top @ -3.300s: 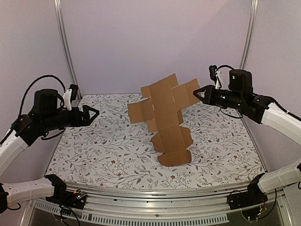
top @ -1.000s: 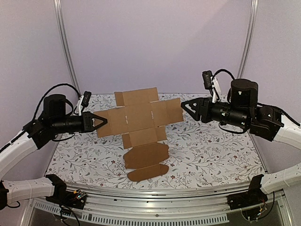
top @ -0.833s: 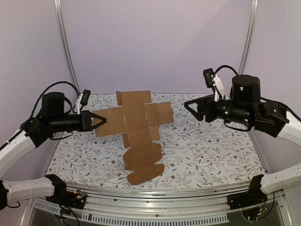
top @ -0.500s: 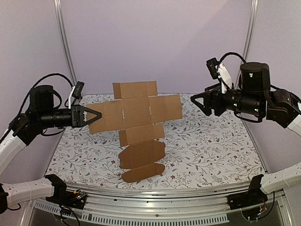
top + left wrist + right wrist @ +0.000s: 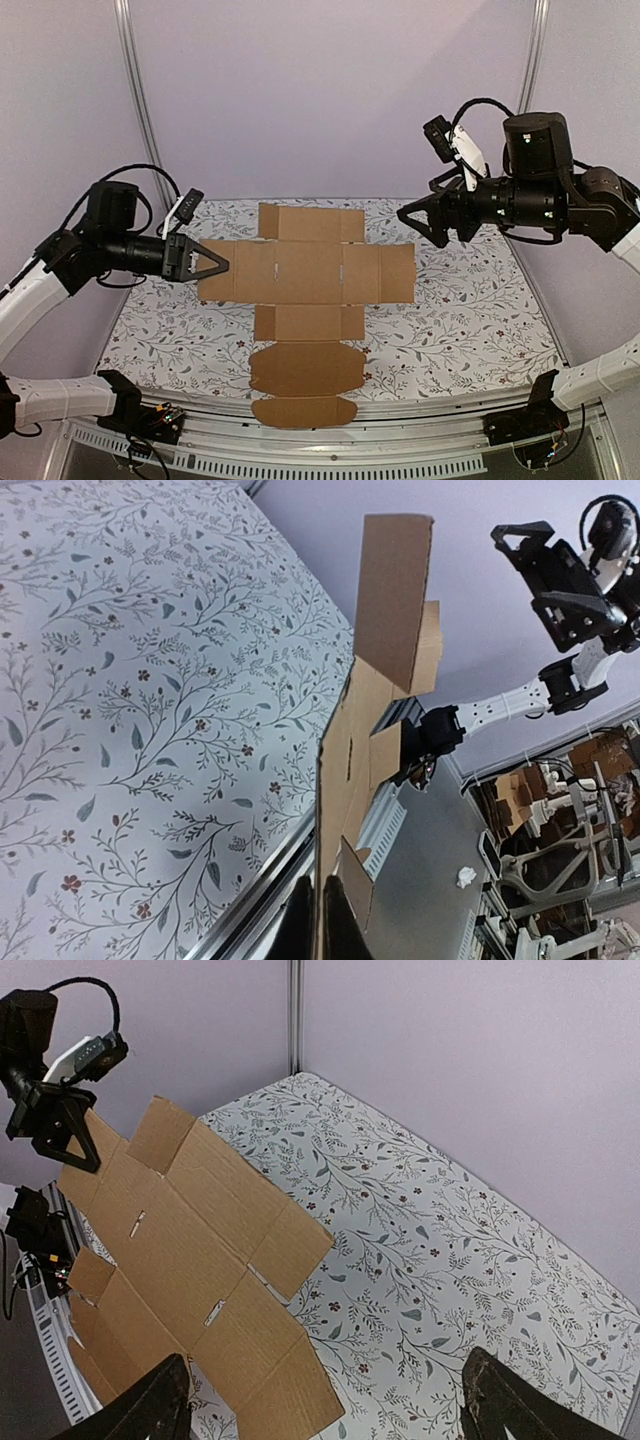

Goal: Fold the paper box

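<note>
The paper box (image 5: 305,272) is a flat brown die-cut cardboard sheet with several flaps, held up above the flowered table, its broad face toward the top camera. My left gripper (image 5: 215,267) is shut on the sheet's left flap. In the left wrist view the paper box (image 5: 385,610) runs edge-on away from my left gripper (image 5: 322,920). My right gripper (image 5: 422,222) stands open, up and to the right of the sheet's right flap, touching nothing. The right wrist view shows the paper box (image 5: 190,1250) spread out below my right gripper (image 5: 325,1360), with the left gripper (image 5: 60,1120) at its far end.
A flowered cloth covers the table (image 5: 470,310). A metal rail (image 5: 400,415) runs along the near edge. Purple walls and corner posts (image 5: 140,110) enclose the back and sides. The right arm (image 5: 570,580) shows beyond the sheet in the left wrist view.
The sheet has swung round and come toward the camera in my left gripper's hold, its tabs now over the near rail. My right gripper has opened wider and drawn up and away from the right flap.
</note>
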### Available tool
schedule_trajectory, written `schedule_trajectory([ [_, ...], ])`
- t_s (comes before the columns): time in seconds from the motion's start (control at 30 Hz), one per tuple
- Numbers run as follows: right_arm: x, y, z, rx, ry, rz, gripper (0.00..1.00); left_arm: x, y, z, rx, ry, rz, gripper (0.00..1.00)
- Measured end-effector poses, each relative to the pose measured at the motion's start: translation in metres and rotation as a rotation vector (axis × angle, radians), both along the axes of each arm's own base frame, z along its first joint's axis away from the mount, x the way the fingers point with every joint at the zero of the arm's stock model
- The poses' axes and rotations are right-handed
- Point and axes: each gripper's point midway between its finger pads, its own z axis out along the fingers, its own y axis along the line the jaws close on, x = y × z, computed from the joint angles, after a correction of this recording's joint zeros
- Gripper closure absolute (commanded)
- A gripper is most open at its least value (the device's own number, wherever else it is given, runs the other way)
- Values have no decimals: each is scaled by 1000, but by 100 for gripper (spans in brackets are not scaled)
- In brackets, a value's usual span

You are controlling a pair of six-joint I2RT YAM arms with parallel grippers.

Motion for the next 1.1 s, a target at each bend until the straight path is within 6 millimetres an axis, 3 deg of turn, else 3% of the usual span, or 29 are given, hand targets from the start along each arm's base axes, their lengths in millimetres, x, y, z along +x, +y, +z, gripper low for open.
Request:
schedule_trajectory([
  [0.17,4,2,-11,-37,14,-11,3,9,-4,-70,157,125,18,100],
  [0.27,10,4,-24,-75,25,-28,1,10,-10,-98,258,140,16,100],
  [0.4,19,10,-45,-133,48,-35,1,13,-11,-116,356,107,35,100],
  [0.5,27,16,-61,-171,76,-24,1,20,-2,-128,447,86,94,100],
  [0.73,46,39,-109,-232,203,87,1,33,12,-136,580,-13,193,100],
  [0.93,61,59,-130,-227,282,189,2,43,-1,-143,678,-165,196,100],
  [1.1,77,61,-147,-205,353,238,5,51,-10,-151,694,-236,172,100],
])
